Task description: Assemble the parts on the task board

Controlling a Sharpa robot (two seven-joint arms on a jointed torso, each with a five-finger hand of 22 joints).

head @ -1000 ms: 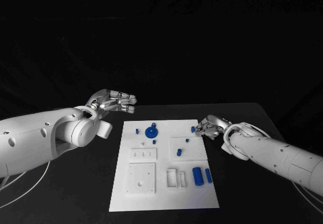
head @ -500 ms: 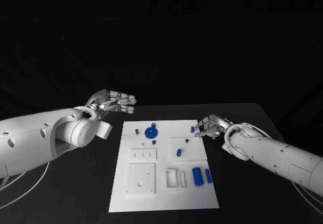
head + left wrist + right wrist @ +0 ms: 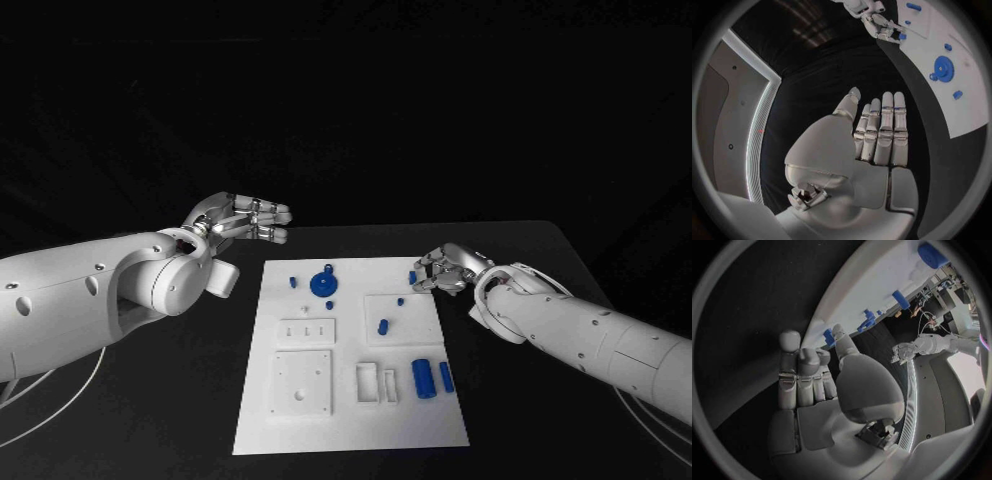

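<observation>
No writing shows; left robot hand open, right robot hand touches blue peg.

The right hand hides part of a small blue part at the task board edge, contact unclear.

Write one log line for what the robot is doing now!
left hand: open, off board | right hand: reaching small blue part | task board: unfinished

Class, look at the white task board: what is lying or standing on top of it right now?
On the task board sit small blue parts: a gear, a large cylinder, several pegs, plus white raised blocks. The right hand reaches a peg at its far right edge, covering that corner.
</observation>
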